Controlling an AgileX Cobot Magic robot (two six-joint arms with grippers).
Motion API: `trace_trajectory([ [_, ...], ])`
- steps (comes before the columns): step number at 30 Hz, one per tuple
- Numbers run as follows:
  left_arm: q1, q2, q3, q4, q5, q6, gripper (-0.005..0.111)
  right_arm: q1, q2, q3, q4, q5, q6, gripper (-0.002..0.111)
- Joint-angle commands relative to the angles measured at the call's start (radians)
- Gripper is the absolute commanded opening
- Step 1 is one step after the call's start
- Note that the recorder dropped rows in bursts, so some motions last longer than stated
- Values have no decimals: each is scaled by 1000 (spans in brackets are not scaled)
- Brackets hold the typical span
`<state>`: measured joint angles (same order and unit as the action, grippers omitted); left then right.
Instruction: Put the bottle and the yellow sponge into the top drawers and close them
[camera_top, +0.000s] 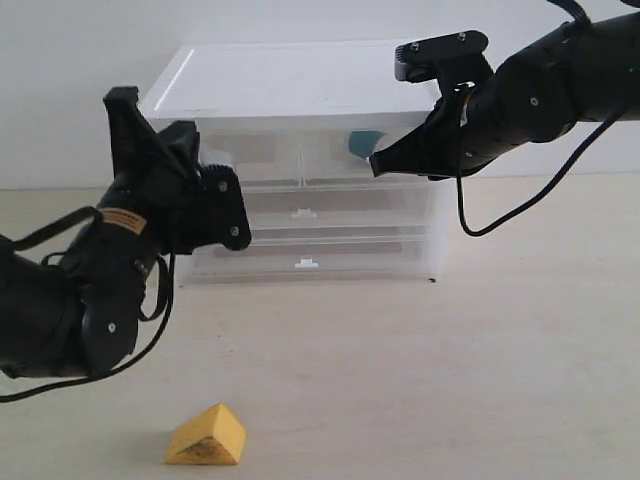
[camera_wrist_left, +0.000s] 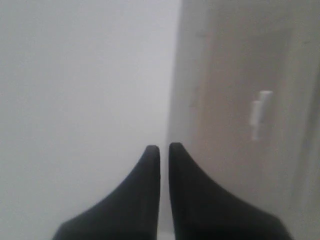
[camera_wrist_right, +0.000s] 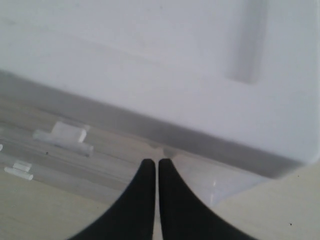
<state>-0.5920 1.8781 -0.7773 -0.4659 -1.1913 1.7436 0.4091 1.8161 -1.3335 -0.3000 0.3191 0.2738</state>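
Two full-width clear drawers (camera_top: 350, 205) sit stacked in a white-topped cabinet (camera_top: 290, 80) on a beige table (camera_top: 450, 380).

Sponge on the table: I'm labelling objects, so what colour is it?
Yellow-orange; the sponge shows best in the exterior view.

The cabinet (camera_top: 290, 85) stands on the worktop (camera_top: 460, 380) in the upper centre of the frame. Its two top drawers (camera_top: 262, 150) sit side by side, above two full-width drawers (camera_top: 340, 212) stacked one over the other. The bottle (camera_top: 364, 143) lies inside the right top drawer. The sponge (camera_top: 207, 437) lies on the worktop at lower left, well in front of the cabinet. The left gripper (camera_wrist_left: 164, 147) is at the cabinet's left end. The right gripper (camera_top: 378, 165) is at the front of the right top drawer.
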Motion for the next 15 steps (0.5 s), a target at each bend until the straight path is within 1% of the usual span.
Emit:
trace_trajectory([
  [1,1,64,19,59,-30,-32,4,-4,1,-5,-14,-68,-4,0],
  [4,1,82,19,66,-30,-59,4,-4,1,-5,-14,-68,-4,0],
  [10,1,84,15,63,-30,-213,4,-4,1,-5,-14,-66,-3,0],
  [15,1,84,15,63,-30,-208,4,-4,1,-5,-14,-66,-3,0],
])
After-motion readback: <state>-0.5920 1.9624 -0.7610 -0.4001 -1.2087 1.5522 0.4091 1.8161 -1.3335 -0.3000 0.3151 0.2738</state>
